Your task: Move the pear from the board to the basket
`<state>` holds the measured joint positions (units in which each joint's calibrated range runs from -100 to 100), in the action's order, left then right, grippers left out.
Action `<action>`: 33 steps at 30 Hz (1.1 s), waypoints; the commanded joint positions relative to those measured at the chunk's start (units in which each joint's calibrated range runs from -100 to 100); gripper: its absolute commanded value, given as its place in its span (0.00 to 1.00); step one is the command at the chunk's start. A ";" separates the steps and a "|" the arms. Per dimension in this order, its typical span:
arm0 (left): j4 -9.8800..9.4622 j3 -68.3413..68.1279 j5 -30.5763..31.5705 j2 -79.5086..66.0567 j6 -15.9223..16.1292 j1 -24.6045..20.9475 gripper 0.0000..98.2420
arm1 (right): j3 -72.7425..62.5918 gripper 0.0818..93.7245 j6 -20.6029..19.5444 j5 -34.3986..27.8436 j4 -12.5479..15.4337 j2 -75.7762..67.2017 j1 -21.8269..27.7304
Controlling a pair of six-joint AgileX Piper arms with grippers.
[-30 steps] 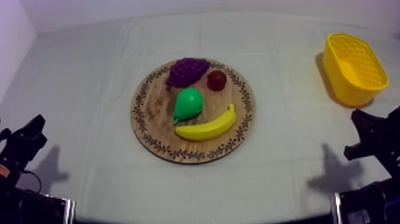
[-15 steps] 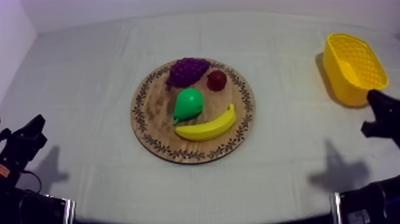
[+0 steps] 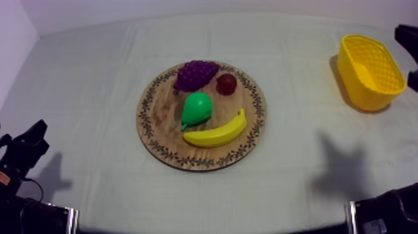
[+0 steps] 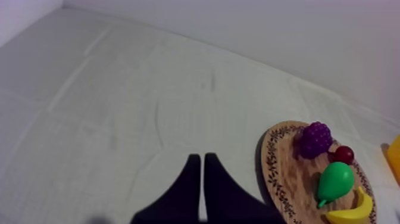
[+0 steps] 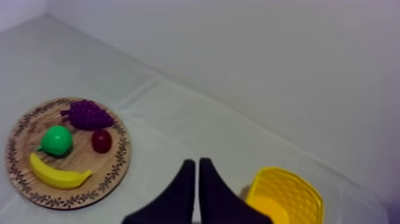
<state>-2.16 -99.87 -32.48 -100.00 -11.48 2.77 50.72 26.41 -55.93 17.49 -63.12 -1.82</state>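
Green pear [image 3: 197, 109] on wooden board [image 3: 160, 127], yellow basket [image 3: 359, 79] apart

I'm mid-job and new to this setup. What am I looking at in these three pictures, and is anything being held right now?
This is a robot with two arms, one at each side of a cloth-covered table. One picture looks down from above. The other two come from cameras riding on the arms, so the black wedge up close is that arm's own hand. On the table lies a round wooden board carrying a green pear, a banana, a bunch of grapes and a small red fruit. A yellow basket stands at the robot's right and looks empty. The left hand and right hand are both shut on nothing, so nothing is held.
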 commanded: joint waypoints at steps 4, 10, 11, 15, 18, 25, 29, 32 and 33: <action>-0.02 -0.02 -0.01 0.00 0.01 0.01 0.00 | -8.26 0.00 -3.93 -2.41 -1.18 11.07 -7.51; -0.02 -0.02 -0.01 0.00 0.00 0.01 0.00 | -14.14 0.00 -6.79 -3.82 -0.54 21.12 -12.32; -0.02 -0.02 -0.01 0.00 0.00 0.01 0.00 | -15.02 0.00 -7.28 -3.80 -0.46 22.72 -13.06; -0.02 -0.02 -0.01 0.00 -0.02 0.01 0.00 | -17.84 0.00 -9.70 -2.67 -0.85 28.56 -16.05; -0.02 -0.02 -0.01 0.00 0.00 0.01 0.00 | -19.40 0.00 -12.04 -1.46 -1.45 32.39 -17.94; -0.02 -0.02 -0.01 0.00 -0.01 0.01 0.00 | -18.82 0.00 -20.24 6.39 -4.43 40.01 -21.52; -0.02 -0.02 -0.01 0.00 -0.02 0.01 0.00 | -17.39 0.00 -23.63 11.75 -5.77 45.09 -22.90; -0.02 -0.02 -0.01 0.00 -0.02 0.01 0.00 | -18.10 0.01 -24.53 12.03 -6.95 49.18 -23.47; -0.02 -0.02 -0.01 0.00 -0.02 0.01 0.00 | -18.90 0.02 -24.31 10.90 -7.50 50.46 -23.65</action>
<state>-2.16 -99.87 -32.48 -100.00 -11.48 2.77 32.68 2.50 -43.38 10.74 -15.33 -25.36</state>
